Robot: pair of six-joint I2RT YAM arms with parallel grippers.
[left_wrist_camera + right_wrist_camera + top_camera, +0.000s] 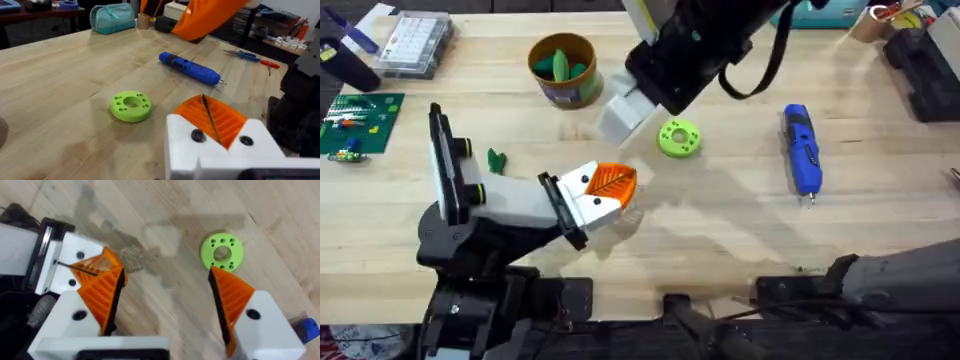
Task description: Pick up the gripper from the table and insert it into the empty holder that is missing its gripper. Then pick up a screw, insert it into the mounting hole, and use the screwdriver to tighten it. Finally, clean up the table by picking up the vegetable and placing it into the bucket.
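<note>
Two grippers: left gripper [610, 192] pinched shut and empty, right gripper [165, 305] spread wide above the bench [720, 240], tiny dark-green lumpy vegetable [496, 160] nearer the left arm.

The left arm rises from its base at the lower left of the overhead view and bends low over the table, its white wrist pointing toward the middle. The left gripper [611, 190] has its orange ribbed pads [212, 116] pressed together, with just a thin dark seam between them. The right arm reaches across from the lower right, rising large and dark under the camera. The right gripper [165, 297] hangs above the table, pointing down, with its two orange pads [102, 292] spread wide apart.
</note>
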